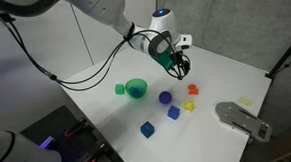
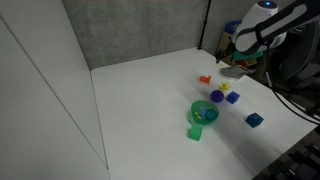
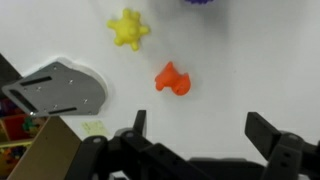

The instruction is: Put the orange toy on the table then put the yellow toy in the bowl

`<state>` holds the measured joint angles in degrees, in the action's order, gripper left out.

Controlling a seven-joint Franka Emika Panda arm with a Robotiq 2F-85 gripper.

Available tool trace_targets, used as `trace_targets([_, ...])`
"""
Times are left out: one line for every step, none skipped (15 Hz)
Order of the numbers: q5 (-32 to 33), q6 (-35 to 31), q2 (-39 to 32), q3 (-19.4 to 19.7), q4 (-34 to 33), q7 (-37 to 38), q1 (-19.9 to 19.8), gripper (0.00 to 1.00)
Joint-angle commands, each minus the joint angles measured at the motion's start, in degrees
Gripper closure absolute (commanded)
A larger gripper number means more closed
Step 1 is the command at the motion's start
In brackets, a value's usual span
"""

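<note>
The orange toy (image 1: 193,88) lies on the white table (image 1: 97,119), apart from the other things; it also shows in the other exterior view (image 2: 205,79) and in the wrist view (image 3: 172,79). The yellow toy (image 1: 189,106) (image 2: 228,88) (image 3: 129,29) lies on the table close to it. The green bowl (image 1: 136,87) (image 2: 205,112) stands further off, out of the wrist view. My gripper (image 1: 179,57) (image 3: 200,128) hovers above the table near the orange toy, open and empty.
A green cube (image 1: 119,89) sits beside the bowl. A purple ball (image 1: 165,97) lies between bowl and toys, with one blue cube near it and another further off. A flat grey piece (image 1: 243,118) (image 3: 60,90) lies near the table edge.
</note>
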<state>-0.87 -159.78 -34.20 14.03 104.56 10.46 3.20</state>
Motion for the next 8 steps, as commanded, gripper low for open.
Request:
trace_targets([-2.9, 11.6, -0.5, -6.8, -4.5, -2.9, -5.8, 0.00])
trace_targets([-3.5, 14.5, -0.9, -7.9, -5.7, -3.1, -6.8, 0.00])
trace_targets([-3.9, 17.1, -1.4, -8.6, -7.2, -3.2, -7.6, 0.00])
trace_targets([-3.9, 19.3, -1.9, -8.7, -8.5, -3.1, -8.0, 0.00])
trace_targets([-4.2, 21.8, -2.6, -9.0, -10.1, -3.2, -8.6, 0.00])
trace_targets([-3.9, 23.5, -3.4, -8.9, -11.5, -3.0, -8.8, 0.00])
trace_targets([-3.7, 24.7, -4.3, -8.7, -12.9, -2.8, -9.1, 0.00])
trace_targets([-3.6, 25.6, -5.2, -8.7, -14.2, -2.8, -9.5, 0.00])
